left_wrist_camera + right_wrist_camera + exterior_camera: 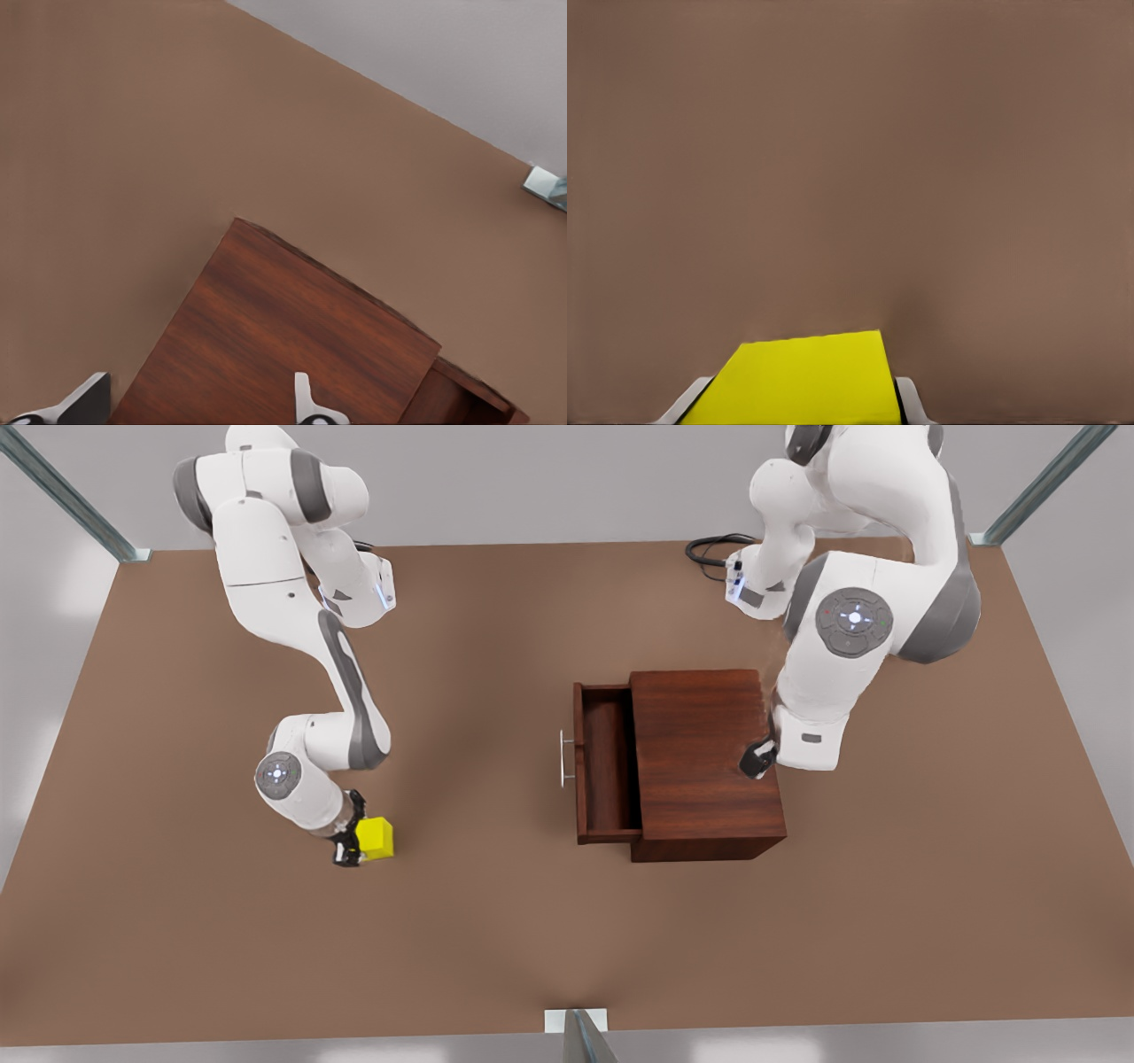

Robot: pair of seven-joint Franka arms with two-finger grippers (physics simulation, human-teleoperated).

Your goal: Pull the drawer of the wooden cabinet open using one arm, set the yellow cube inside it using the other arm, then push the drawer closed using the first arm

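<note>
Now the right gripper (353, 841) has its fingers closed on the yellow cube (376, 838) near the table's (496, 957) front-left part. The left gripper (758, 760) hovers spread and empty over the wooden cabinet (709, 762), whose drawer (607, 766) stands open. A shallow grip could drop the cube mid-carry.

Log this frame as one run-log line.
drawer: open, empty | yellow cube: in right gripper | left gripper: open, over wooden cabinet | next: cube to drawer
</note>
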